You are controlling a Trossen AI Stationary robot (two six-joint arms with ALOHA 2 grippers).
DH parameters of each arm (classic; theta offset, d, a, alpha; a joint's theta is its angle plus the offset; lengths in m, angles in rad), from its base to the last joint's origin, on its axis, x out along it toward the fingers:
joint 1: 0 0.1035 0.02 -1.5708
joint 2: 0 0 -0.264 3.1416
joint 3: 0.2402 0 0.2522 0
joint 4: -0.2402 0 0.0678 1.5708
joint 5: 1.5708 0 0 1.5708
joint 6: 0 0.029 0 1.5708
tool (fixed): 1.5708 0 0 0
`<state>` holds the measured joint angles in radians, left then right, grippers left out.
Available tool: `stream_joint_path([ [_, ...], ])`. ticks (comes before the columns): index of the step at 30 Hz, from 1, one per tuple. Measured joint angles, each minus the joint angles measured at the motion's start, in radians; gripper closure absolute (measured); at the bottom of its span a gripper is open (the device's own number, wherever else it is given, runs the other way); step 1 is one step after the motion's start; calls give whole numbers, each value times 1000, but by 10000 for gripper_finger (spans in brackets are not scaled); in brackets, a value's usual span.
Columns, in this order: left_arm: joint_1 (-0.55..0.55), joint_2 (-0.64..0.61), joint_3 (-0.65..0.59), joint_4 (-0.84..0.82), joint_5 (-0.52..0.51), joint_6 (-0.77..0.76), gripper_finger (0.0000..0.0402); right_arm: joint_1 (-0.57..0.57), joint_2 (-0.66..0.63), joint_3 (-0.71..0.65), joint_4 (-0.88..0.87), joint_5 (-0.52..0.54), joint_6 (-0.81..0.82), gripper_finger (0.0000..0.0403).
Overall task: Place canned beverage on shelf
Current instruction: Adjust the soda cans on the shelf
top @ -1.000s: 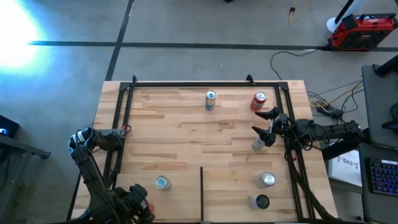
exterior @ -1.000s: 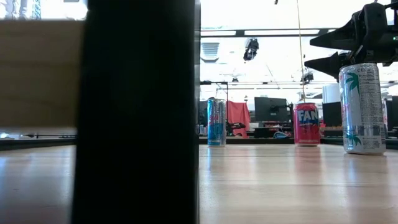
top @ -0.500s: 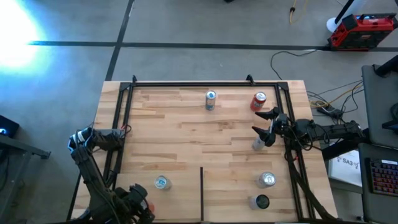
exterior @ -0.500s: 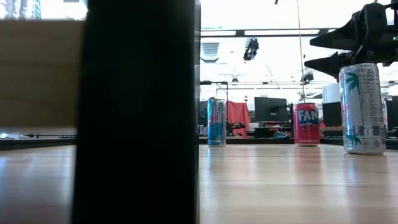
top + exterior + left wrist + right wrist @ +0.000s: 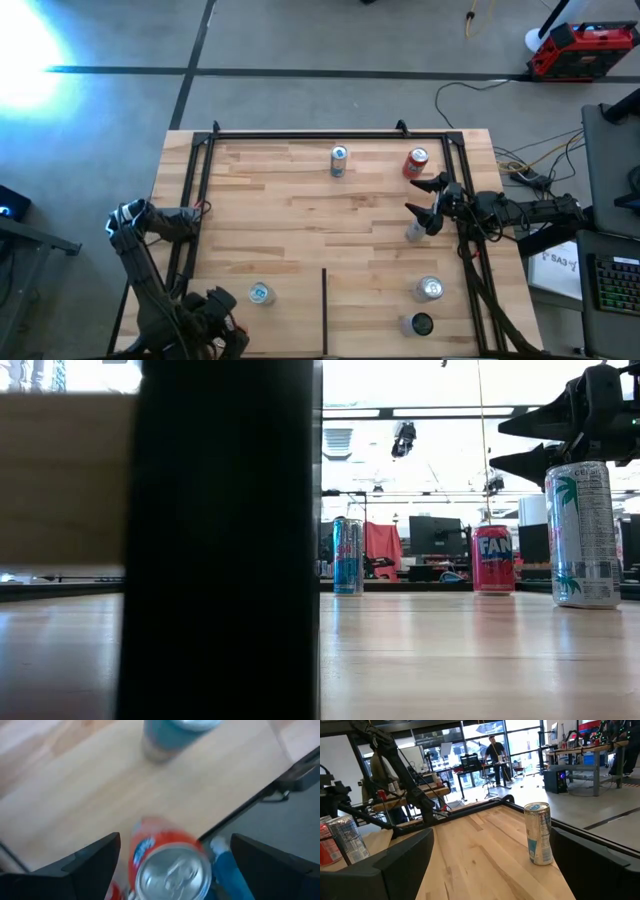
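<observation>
The large light butcher-block wooden shelf (image 5: 300, 215), framed by black metal rails (image 5: 190, 230), already carries at least 7 cans spread across it, so most of the risk sits at its near left corner. There the left gripper (image 5: 175, 840) is held well up, and its 2 dark fingers stand apart above the orange can with the silver lid (image 5: 172, 870). There is a sliver of daylight at each flank, so it reads as open rather than gripping. That orange can looks upright and close to the board's outer edge, with dark floor just beyond. Whether its whole base rests on the wood cannot be told. The biggest danger, as I judge it, is that a finger clips the can's side as the arm lowers or swings away. That would topple it over the edge, or roll it into the short pale-blue can (image 5: 260, 294) standing near it on the shelf. A smaller worry is the right gripper (image 5: 420, 200), which waits wide open at the right side. It sits just above the tall white can with the teal palm print (image 5: 583, 535), and a careless drop there would knock that one down.
</observation>
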<state>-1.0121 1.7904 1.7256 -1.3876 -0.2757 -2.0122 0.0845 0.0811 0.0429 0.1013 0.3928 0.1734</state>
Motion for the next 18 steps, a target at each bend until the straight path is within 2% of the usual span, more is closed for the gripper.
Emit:
stream_joint_path([
  [10,181,-21,0,-2,-13,178,39,0,0,0,0,0,0,21],
  [18,273,-22,0,-18,-3,220,39,0,0,0,0,0,1,21],
])
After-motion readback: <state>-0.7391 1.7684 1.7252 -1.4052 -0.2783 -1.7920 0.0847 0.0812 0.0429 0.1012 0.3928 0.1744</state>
